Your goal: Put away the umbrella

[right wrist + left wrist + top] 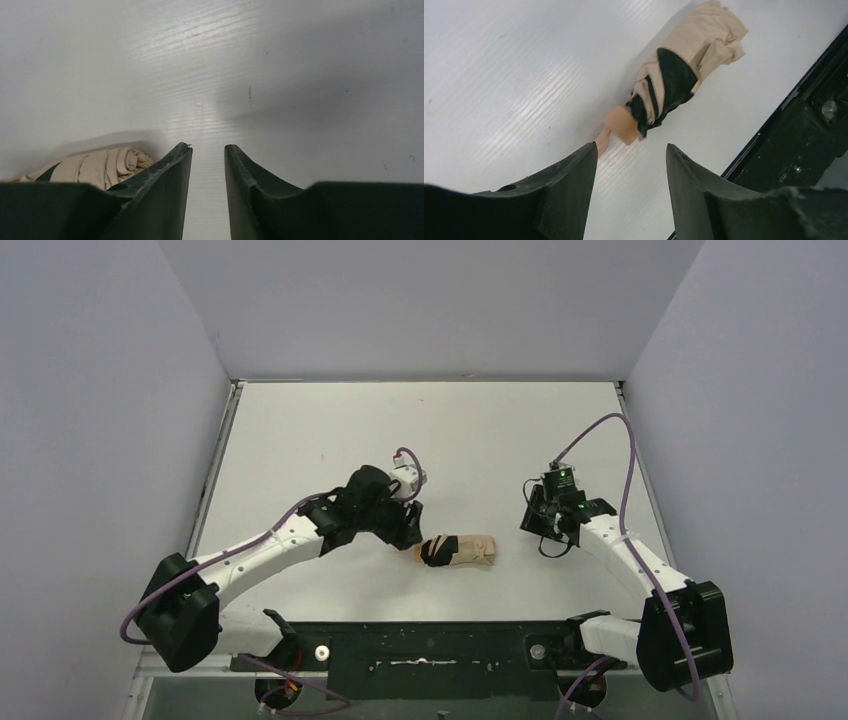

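White surface (400, 430), walls on three sides. Left arm (270, 550) reaches in toward the middle; right arm (620, 550) is bent at the right side. Umbrella (462, 550) is folded and lies flat on the surface near the front middle, between the two hands. Left hand (631, 150) is half open and holds nothing, with the tan handle (621, 125) just beyond its fingertips. Right hand (207, 147) is parted narrowly and empty, apart from the umbrella. Black strap (674, 80) is wrapped round the fabric.

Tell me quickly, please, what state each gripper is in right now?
Left gripper: open, empty, the umbrella just ahead.
Right gripper: open, holding nothing.
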### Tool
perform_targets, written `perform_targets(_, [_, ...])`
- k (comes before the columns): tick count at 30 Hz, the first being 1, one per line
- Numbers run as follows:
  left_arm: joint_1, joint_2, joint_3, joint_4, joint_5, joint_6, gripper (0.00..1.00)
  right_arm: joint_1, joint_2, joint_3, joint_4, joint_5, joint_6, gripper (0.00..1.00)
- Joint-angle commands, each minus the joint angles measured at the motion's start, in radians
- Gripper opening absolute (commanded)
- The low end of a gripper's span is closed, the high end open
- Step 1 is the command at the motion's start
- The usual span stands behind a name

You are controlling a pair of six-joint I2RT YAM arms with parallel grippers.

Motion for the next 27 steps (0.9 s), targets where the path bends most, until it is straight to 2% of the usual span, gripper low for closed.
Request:
perform_targets(1, [0.049,-0.094,-0.115,0.018,-0.131,-0.194,0.41,0.016,0.010,0.041,-0.086,0.015,-0.024,0.29])
perform_targets(4, [0.076,-0.115,-0.171,0.010,-0.178,-0.244,0.23,0.057,0.022,0.034,-0.115,0.026,-0.030,0.14])
perform_targets(9, [0.087,-0.055,-0.164,0.019,-0.220,-0.261,0.00,0.141,0.103,0.040,-0.123,0.014,-0.059,0.01])
perform_targets(20, [0.076,0.202,-0.084,0.082,-0.160,-0.235,0.00,0.189,0.225,0.051,-0.074,-0.024,-0.099,0.00])
perform_targets(27, [0.002,0.311,-0.031,0.127,-0.114,-0.219,0.00,0.218,0.304,0.069,-0.020,-0.123,-0.117,0.00])
